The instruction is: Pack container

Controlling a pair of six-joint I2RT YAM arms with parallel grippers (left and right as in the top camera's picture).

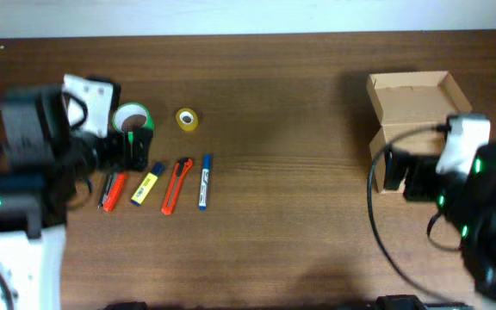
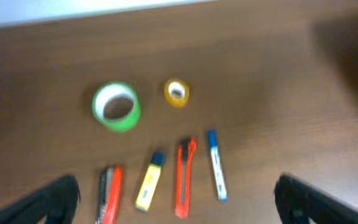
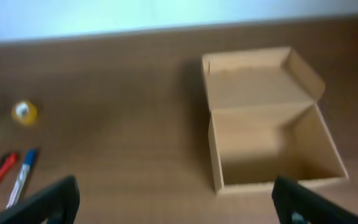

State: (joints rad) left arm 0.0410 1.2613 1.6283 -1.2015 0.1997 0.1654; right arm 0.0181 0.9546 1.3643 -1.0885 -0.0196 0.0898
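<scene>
The left gripper [image 2: 178,186] and the right gripper [image 3: 174,186] are both wide open and hold nothing. The box [image 3: 263,134] sits close by the right one, open and empty. Far left of the box lie the blue marker [image 2: 215,165] and orange cutter [image 2: 184,177], with the green tape roll [image 2: 116,107] behind. Best to grab one thing by its middle and lift it over the box wall.

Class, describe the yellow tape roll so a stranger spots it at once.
On the left half of the table, two tape rolls lie beyond the row of markers. The yellow tape roll is the smaller one, right of the green tape roll.
</scene>
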